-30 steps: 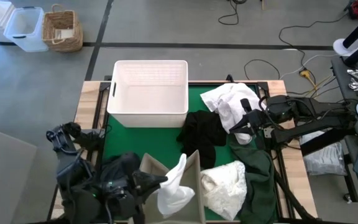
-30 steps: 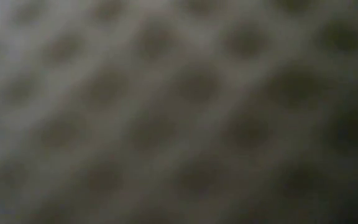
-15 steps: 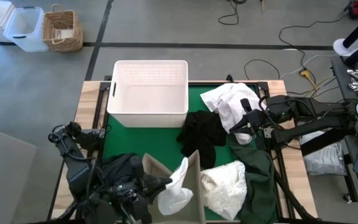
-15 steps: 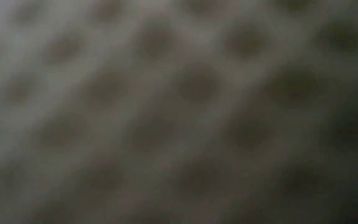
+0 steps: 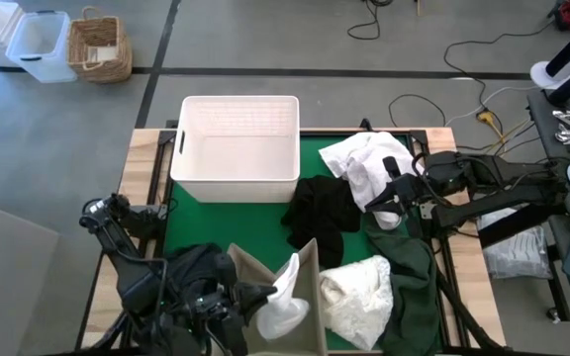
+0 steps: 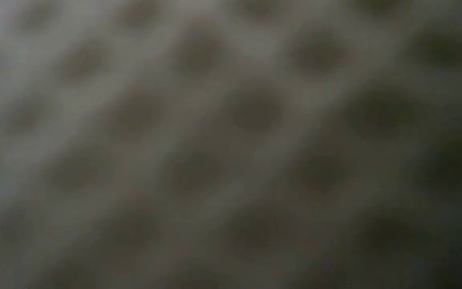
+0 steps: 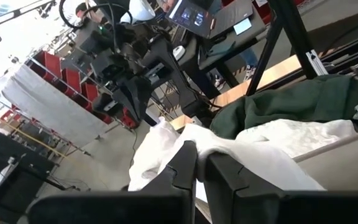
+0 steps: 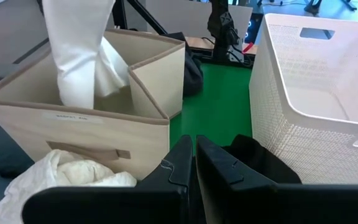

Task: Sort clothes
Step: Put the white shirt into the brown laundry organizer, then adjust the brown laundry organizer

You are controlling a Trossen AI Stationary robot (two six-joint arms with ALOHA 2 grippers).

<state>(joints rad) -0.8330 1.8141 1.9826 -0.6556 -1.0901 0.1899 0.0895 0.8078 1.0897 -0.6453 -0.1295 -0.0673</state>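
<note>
A white garment [image 5: 283, 299] hangs from my shut left gripper [image 5: 267, 293] into a beige fabric box [image 5: 312, 259] at the table's near edge; the right wrist view shows it [image 8: 79, 56] dropping into the box [image 8: 148, 115]. A second white garment [image 5: 356, 295] lies to the right of the box. On the green mat lie a black garment [image 5: 320, 210], a white one [image 5: 359, 160] and a dark green one [image 5: 411, 272]. My right gripper [image 5: 382, 206] waits shut and empty over the mat's right part. My left gripper pinches the white garment's upper end [image 7: 211, 144] between its two fingers. The fingers come nearly level from the table's left. The cloth hangs slack below them, and its lower part [image 8: 107, 74] bunches inside the box.
A white plastic basket [image 5: 236, 168] stands at the mat's far edge, its wall [image 8: 291, 118] close to my right gripper. A dark garment [image 5: 194, 269] lies by the left arm, left of the box. Bins and a wicker basket [image 5: 100, 47] stand on the floor beyond.
My left gripper has gone down toward the box while staying shut on the white garment. The garment has sunk with it, and more of its lower part now sits inside the box.
</note>
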